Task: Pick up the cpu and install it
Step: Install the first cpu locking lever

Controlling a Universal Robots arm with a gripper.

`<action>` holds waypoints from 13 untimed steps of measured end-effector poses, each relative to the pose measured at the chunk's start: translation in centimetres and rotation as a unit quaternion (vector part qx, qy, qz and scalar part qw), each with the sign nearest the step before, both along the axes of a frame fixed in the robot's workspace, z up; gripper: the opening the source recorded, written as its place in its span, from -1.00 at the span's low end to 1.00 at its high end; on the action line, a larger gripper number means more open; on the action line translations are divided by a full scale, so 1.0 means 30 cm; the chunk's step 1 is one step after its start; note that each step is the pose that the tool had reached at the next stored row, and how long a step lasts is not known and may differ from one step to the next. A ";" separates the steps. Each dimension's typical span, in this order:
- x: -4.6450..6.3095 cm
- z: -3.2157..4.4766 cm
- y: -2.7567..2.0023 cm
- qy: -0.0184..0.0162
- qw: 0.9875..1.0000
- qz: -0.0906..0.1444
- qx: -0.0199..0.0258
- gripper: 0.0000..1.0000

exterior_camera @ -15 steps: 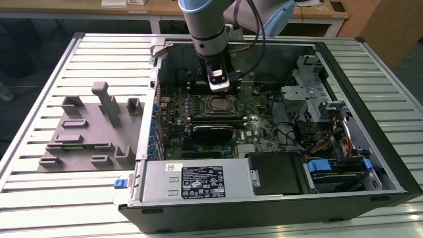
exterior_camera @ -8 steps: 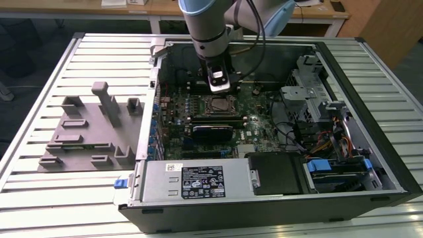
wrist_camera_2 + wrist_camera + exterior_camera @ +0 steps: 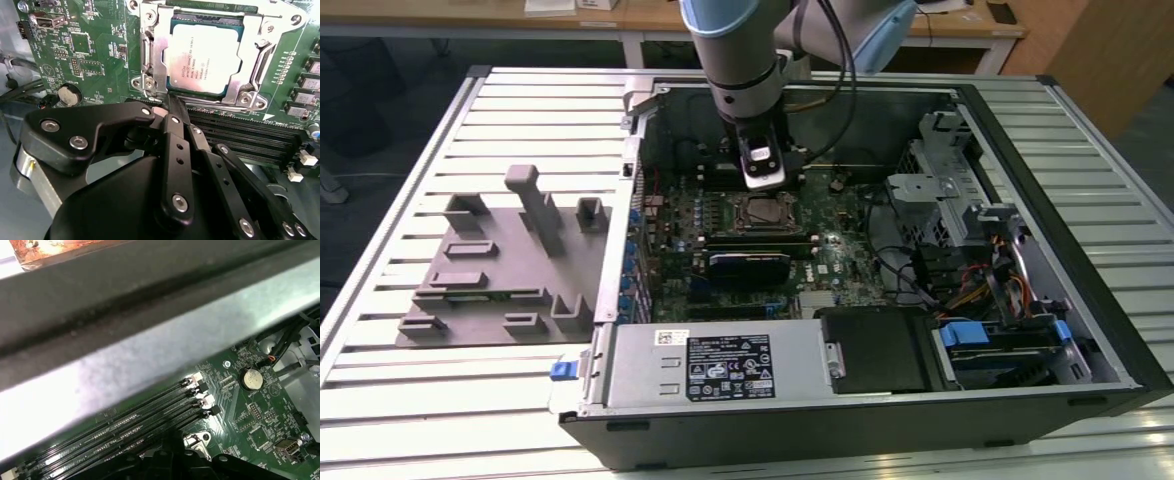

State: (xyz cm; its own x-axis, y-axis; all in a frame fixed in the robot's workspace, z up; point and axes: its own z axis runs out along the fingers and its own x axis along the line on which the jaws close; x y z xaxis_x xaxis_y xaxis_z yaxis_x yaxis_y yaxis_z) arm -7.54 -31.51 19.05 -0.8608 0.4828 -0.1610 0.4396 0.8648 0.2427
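A: Where's the cpu (image 3: 204, 59)?
B: Seated flat in the metal socket frame (image 3: 150, 65) on the motherboard (image 3: 95, 55). The gripper (image 3: 172, 107) hangs just beside it, fingers pressed together, holding nothing.
A: Advice?
B: I'd judge it best to check that all corners sit flush and avoid the memory slots (image 3: 240, 137).

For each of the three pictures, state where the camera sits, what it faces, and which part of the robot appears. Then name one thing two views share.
Exterior view: off the arm, above, looking down into the open computer case; the arm and gripper hang over the motherboard.
Second wrist view: on the arm, facing the cpu in its socket; black gripper linkage in front.
First wrist view: on the arm, facing the memory slots and a case wall.
Shared: both wrist views show the coin battery.
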 end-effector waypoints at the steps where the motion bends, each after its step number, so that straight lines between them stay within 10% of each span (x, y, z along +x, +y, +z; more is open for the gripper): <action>1: 0.000 0.000 0.000 0.000 1.000 0.000 0.000 -0.79; 13: 0.000 0.063 0.000 0.000 1.000 0.000 0.000 -0.79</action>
State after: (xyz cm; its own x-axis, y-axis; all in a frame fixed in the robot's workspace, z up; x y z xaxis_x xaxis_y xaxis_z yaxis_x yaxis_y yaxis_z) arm -7.55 -31.52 20.96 -0.8608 0.4828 -0.1610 0.4396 0.8648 0.2426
